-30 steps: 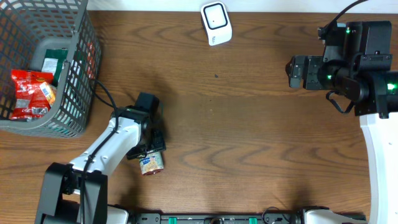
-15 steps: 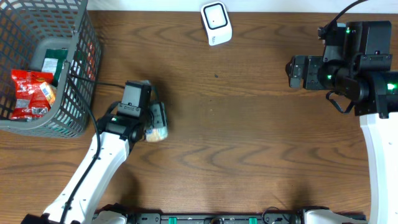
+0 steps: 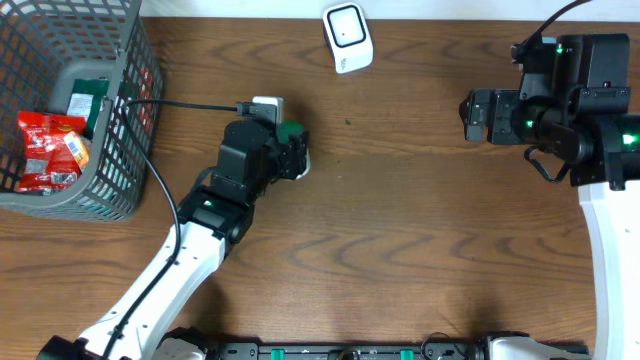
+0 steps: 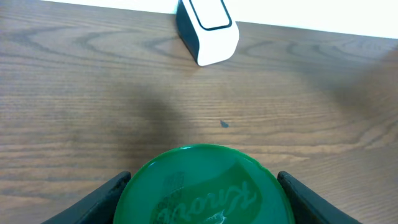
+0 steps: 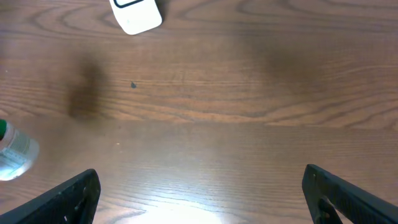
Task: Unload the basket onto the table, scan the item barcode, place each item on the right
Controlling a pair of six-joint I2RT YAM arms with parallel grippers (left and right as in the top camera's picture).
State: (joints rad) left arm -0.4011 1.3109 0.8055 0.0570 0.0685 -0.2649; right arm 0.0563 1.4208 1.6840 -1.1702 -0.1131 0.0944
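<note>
Overhead view: the left gripper [image 3: 290, 152] is closed around a clear plastic jar with a round green lid [image 3: 291, 133]. It holds the jar at the mid-left of the brown wooden table [image 3: 400, 230], below and to the left of the white box-shaped barcode scanner [image 3: 347, 37], which stands apart at the far edge. The right gripper [image 3: 472, 115] hangs empty at the right side, jaws spread wide. A grey mesh basket [image 3: 120, 190] at the far left corner holds a red snack packet [image 3: 45, 150]. Left wrist view: two dark fingers [image 4: 102, 199] flank the green lid [image 4: 205, 186], one at each edge, and the scanner [image 4: 208, 31] stands ahead. Right wrist view: the fingers [image 5: 68, 199] stand wide apart over bare wood with nothing between them. The jar [image 5: 12, 152] shows at the left edge and the scanner [image 5: 137, 14] at the top.
</note>
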